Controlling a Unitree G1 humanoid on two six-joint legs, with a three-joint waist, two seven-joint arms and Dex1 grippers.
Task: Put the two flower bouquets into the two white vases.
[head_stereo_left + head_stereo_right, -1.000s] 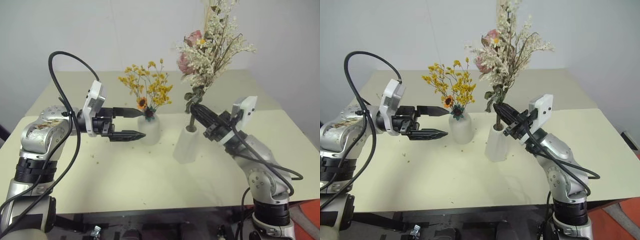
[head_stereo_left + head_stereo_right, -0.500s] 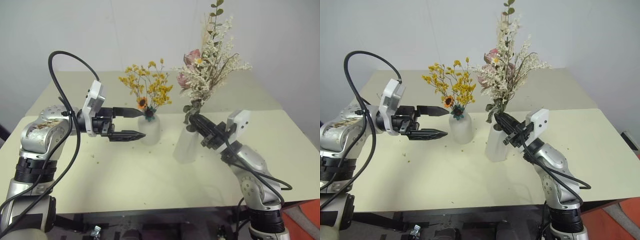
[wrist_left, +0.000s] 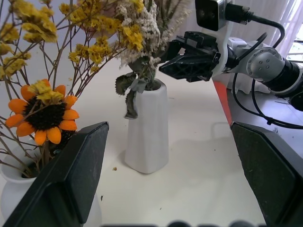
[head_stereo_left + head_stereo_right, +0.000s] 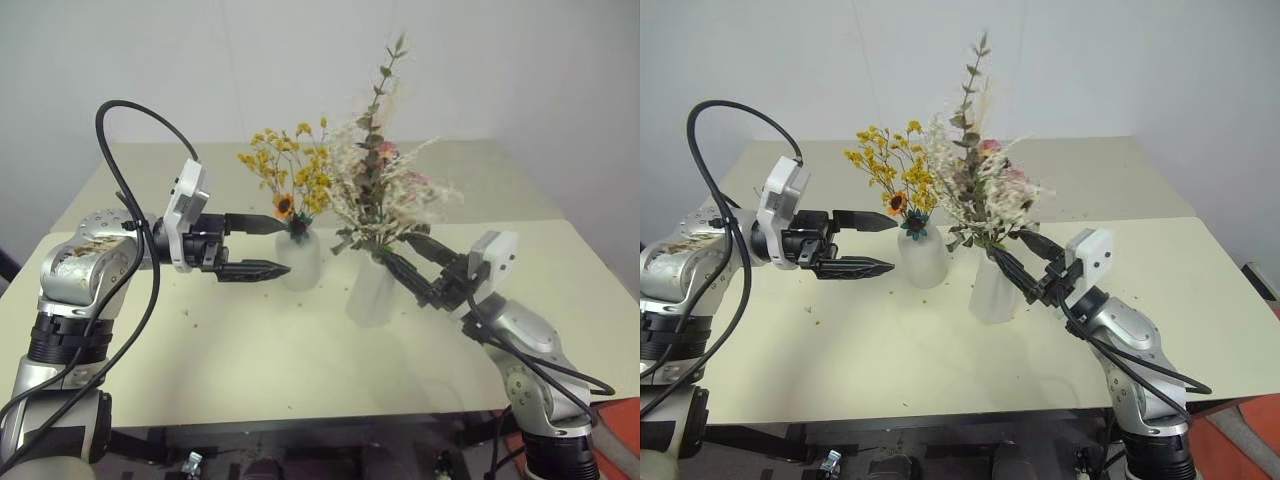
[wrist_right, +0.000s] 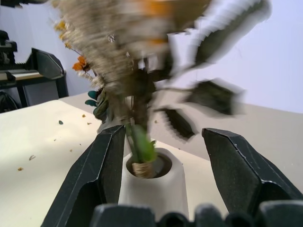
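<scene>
My right gripper (image 4: 1028, 262) sits nearest, just beside the tall vase (image 4: 992, 285), its jaws apart on either side of the vase mouth and clamped on nothing. The bushy bunch (image 4: 985, 190) stands in that vase, stems down in the mouth, leaning a little. My left gripper (image 4: 262, 246) hovers level over the pale worktop (image 4: 300, 350), jaws wide apart and empty, tips just beside the round vase (image 4: 299, 258). That vase holds the yellow bunch (image 4: 295, 180) with its small sunflower at the neck. The two vases stand near each other, apart, mid-worktop. Small flecks lie scattered on the surface.
</scene>
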